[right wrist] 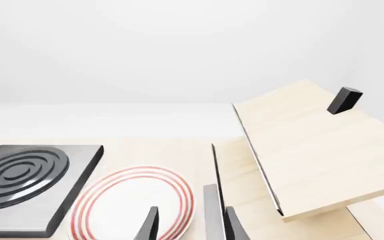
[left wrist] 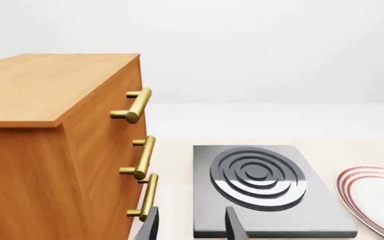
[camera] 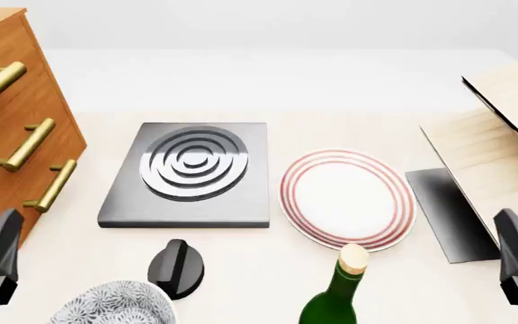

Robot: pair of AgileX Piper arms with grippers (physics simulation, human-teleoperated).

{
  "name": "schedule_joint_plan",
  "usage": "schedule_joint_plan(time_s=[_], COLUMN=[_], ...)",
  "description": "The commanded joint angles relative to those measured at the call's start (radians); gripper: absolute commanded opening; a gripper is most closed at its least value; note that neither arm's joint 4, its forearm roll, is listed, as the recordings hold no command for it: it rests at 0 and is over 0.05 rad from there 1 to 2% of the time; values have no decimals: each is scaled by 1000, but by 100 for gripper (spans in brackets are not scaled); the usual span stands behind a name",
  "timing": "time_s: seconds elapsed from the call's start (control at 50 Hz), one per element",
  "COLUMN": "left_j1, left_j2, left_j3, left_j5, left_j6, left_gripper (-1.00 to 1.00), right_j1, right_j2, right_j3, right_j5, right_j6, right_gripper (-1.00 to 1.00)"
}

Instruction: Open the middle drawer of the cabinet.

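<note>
The cabinet [camera: 11,128] stands at the counter's [camera: 268,270] left edge, its three brass-handled drawers facing toward the middle, and the middle drawer [camera: 27,138] sits flush with the ones above and below it, its bar handle [camera: 25,144] sticking out into free air. Just beside the cabinet's foot lies the grey stove plate [camera: 189,174], apart from the drawer fronts by a strip of bare counter. Right of that rests a red-rimmed plate [camera: 349,198], and past it, at the right edge, a pale wooden box [camera: 502,135] with its lid tilted up and a dark mat [camera: 448,212] beneath. Along the near edge we have a black knob [camera: 177,267], a patterned bowl [camera: 113,305] and a green bottle [camera: 338,297] with a cork. The left pincer [left wrist: 192,225] hangs low near the cabinet's near corner, fingers parted and holding nothing, the bottom handle right next to one finger in its wrist view. The right pincer [right wrist: 188,225] sits over at the near right corner, likewise spread and empty, off to the right of the plate. Open room lies between the handles and the stove plate.
</note>
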State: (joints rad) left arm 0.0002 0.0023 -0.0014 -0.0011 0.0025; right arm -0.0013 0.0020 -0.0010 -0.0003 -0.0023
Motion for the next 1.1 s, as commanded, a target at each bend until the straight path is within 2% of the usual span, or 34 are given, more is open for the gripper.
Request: schedule_joint_plan(time_s=[0.02, 0.68, 0.82, 0.86, 0.94, 0.96, 1.06, 1.08, 1.1], left_j1=[7, 6, -7, -27, -34, -59, -67, -91, -90], left_j2=[4, 21, 0, -1, -2, -2, -1, 0, 1], left_j3=[-3, -1, -22, -44, -56, -54, -62, -64, -69], left_j5=[-4, -15, -25, -33, -49, -63, -53, -60, -50], left_j6=[7, 52, 122, 175, 216, 261, 274, 318, 323], left_gripper=[100, 100, 100, 100, 100, 100, 100, 100, 100], right_j1=[1, 1, 1, 1, 1, 1, 1, 1, 1], right_j2=[6, 17, 17, 17, 17, 17, 17, 17, 17], right_j3=[-3, -2, -2, -2, -2, -2, -2, -2, -2], right_j5=[0, -5, -5, -5, -5, -5, -5, -5, -5], right_j6=[0, -4, -4, -4, -4, -4, -4, -4, -4], right_gripper=[100, 100, 100, 100, 100, 100, 100, 100, 100])
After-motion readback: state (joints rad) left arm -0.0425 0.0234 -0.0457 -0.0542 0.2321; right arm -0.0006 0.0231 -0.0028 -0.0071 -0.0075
